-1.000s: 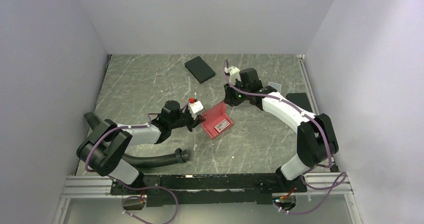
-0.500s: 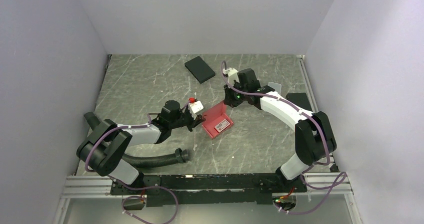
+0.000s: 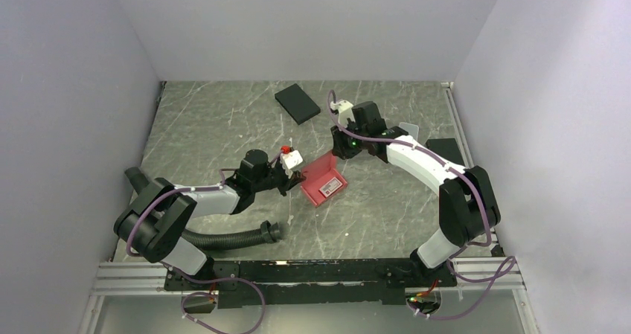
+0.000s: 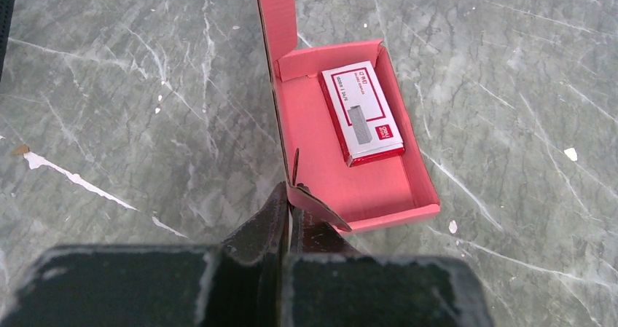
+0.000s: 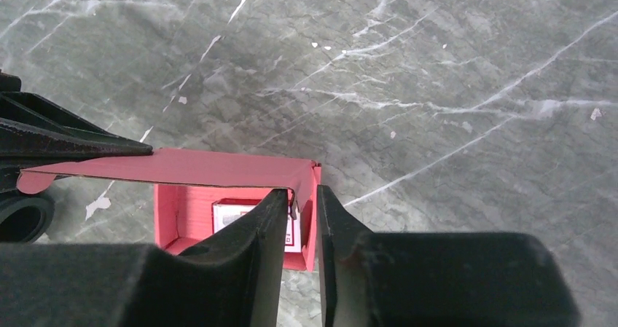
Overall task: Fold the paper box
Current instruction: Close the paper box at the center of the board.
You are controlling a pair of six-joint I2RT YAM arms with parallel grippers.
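paper box (image 3: 324,179): thin matte pinkish-red card, a shallow open tray with the lid flap upright, mid table (image 3: 223,126) (grey marbled slab). left gripper (image 4: 289,210) pinched flat on its near corner tab. right gripper (image 5: 302,196) fingers narrow, straddling the far end wall; can't tell if clamped. Left wrist view shows the whole red-white carton (image 4: 362,112) inside, right wrist view only a sliver.

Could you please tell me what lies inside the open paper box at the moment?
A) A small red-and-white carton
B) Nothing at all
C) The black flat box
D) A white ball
A: the left wrist view looks down into the paper box and shows a small red-and-white carton lying flat on its floor, near the far wall.
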